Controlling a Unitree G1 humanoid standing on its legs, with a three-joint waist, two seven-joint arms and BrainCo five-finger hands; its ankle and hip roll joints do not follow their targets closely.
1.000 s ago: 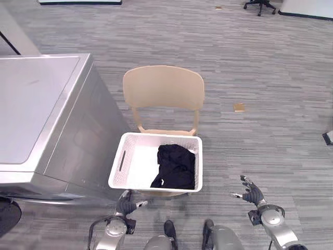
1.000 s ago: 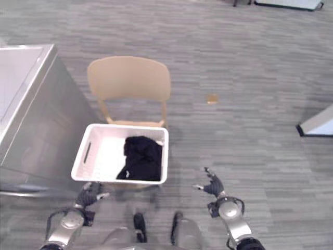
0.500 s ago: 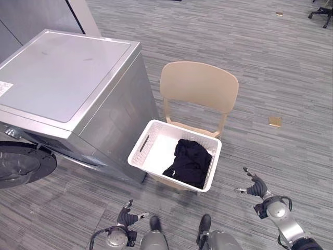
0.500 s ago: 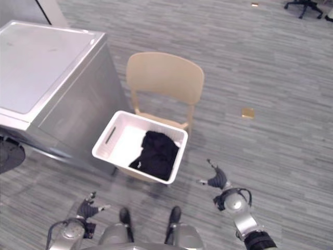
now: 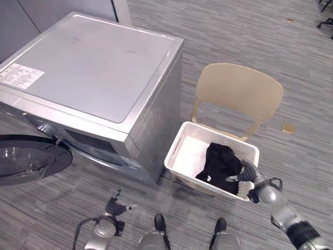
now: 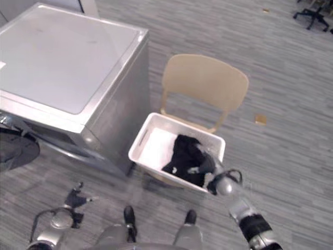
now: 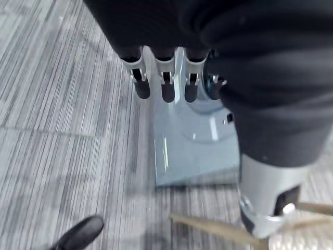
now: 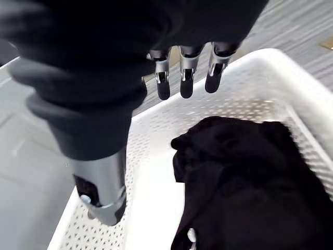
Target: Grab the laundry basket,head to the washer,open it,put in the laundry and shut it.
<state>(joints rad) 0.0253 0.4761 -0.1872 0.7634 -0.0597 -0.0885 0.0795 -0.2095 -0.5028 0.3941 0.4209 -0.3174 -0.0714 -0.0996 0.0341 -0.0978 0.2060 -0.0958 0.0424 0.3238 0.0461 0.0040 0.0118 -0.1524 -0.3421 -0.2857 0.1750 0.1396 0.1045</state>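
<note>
White basket (image 5: 183, 156); one black garment (image 5: 217, 161)

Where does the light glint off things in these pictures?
In the left eye view the washer top has a soft sheen and its dark door carries pale glints; in the right wrist view the black laundry reflects almost nothing, while the white basket looks bright.
</note>
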